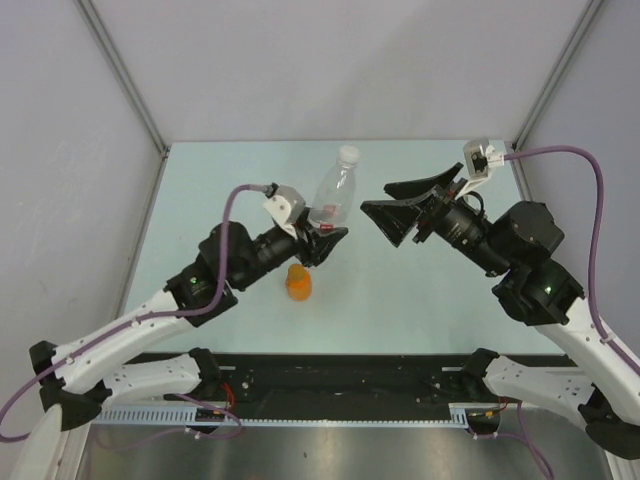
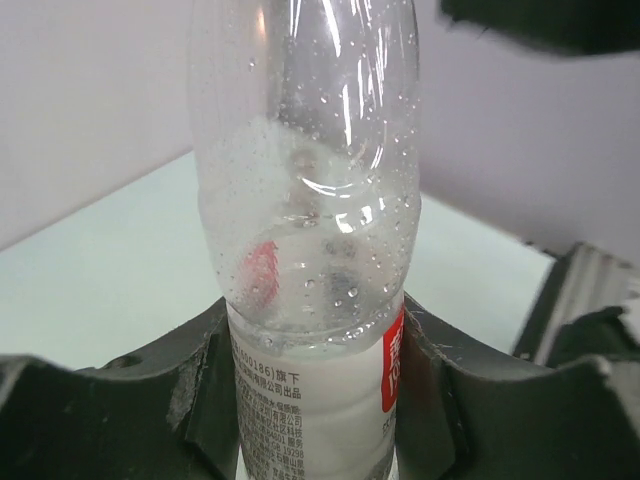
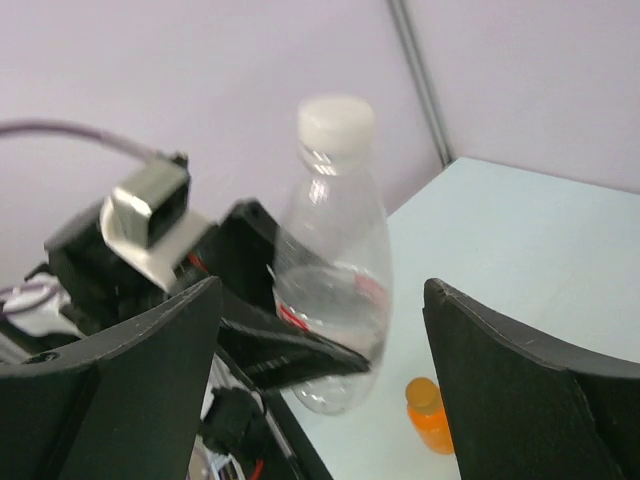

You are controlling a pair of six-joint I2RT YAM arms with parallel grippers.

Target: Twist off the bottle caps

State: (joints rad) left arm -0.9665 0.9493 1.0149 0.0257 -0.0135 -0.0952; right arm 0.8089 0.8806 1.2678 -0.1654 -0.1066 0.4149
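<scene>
Clear bottle [image 1: 335, 192] in left gripper [image 1: 322, 238] — axis near upright, cap [image 1: 348, 154] (white) topmost

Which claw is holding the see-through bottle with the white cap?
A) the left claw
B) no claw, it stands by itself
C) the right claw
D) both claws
A: the left claw is closed around the labelled lower part of the clear bottle, while the right claw is wide open and not touching it.
</scene>
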